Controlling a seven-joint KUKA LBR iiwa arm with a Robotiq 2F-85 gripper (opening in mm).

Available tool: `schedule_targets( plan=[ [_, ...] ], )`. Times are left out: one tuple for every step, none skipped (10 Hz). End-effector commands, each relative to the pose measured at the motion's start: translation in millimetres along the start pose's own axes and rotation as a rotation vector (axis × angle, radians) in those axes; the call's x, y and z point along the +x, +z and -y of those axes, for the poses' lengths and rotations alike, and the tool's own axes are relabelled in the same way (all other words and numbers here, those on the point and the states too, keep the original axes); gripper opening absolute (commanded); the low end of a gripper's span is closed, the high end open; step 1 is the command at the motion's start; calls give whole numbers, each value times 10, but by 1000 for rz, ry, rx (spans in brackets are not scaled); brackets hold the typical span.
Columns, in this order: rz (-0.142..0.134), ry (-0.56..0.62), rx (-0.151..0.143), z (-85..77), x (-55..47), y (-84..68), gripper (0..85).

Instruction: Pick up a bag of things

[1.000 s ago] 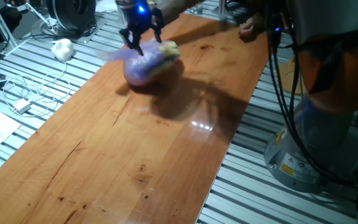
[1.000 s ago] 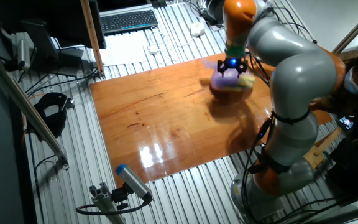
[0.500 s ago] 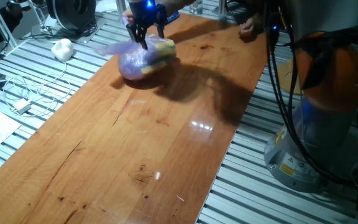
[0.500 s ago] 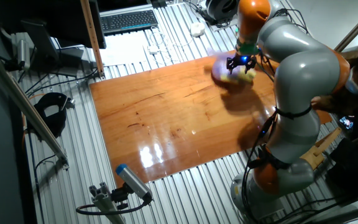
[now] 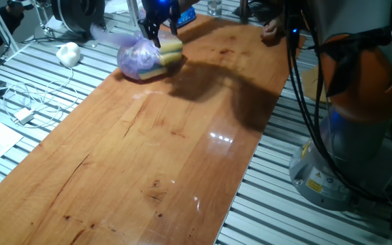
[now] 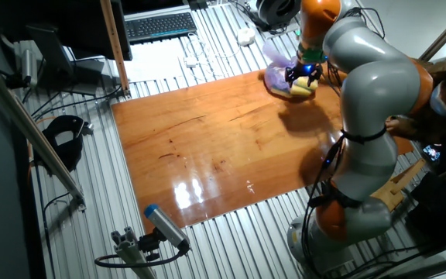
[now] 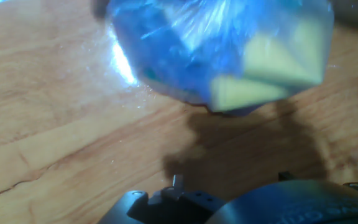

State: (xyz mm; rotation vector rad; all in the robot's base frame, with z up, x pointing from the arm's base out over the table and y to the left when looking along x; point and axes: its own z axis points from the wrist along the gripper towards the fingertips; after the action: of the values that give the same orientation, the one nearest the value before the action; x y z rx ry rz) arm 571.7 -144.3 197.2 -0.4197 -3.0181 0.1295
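The bag of things (image 5: 136, 60) is a translucent purple plastic bag with a yellow block (image 5: 171, 51) showing through. It is at the far left part of the wooden table (image 5: 148, 156). It also shows in the other fixed view (image 6: 279, 76) and, blurred, fills the top of the hand view (image 7: 216, 50), with its shadow on the wood below it. My gripper (image 5: 160, 34) is right over the bag's top, fingers closed in on the plastic; it also shows in the other fixed view (image 6: 302, 74). The fingertips are hidden in the hand view.
A white lumpy object (image 5: 67, 52) lies on the slatted metal bench left of the table, with a white cable and charger (image 5: 24, 116) nearer. A person's hand (image 5: 272, 30) rests at the table's far end. The arm's base (image 5: 346, 136) stands at the right. A keyboard (image 6: 159, 25) lies beyond.
My gripper and the bag have moved together toward the far left corner of the table. The bag has stayed under the fingers throughout.
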Motion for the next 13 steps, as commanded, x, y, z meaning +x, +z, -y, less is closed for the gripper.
schedule_targets(
  plan=[
    [-1,1,0,0,15,-3,680],
    [-5,5,-6,1,81,-4,680],
    [-2,15,-7,-12,158,-6,680],
    [-2,25,-7,-35,230,-9,680],
    [-1,37,-9,-64,303,-3,680],
    [-2,51,-8,-103,375,3,680],
    [-1,67,-4,-145,448,15,680],
    [1,81,-1,-185,516,34,680],
    [3,95,-2,-225,571,62,680],
    [-6,102,-5,-257,591,75,680],
    [-11,105,-4,-281,595,68,680],
    [-4,94,16,-277,595,70,680],
    [3,84,24,-251,588,84,680]
  ],
)
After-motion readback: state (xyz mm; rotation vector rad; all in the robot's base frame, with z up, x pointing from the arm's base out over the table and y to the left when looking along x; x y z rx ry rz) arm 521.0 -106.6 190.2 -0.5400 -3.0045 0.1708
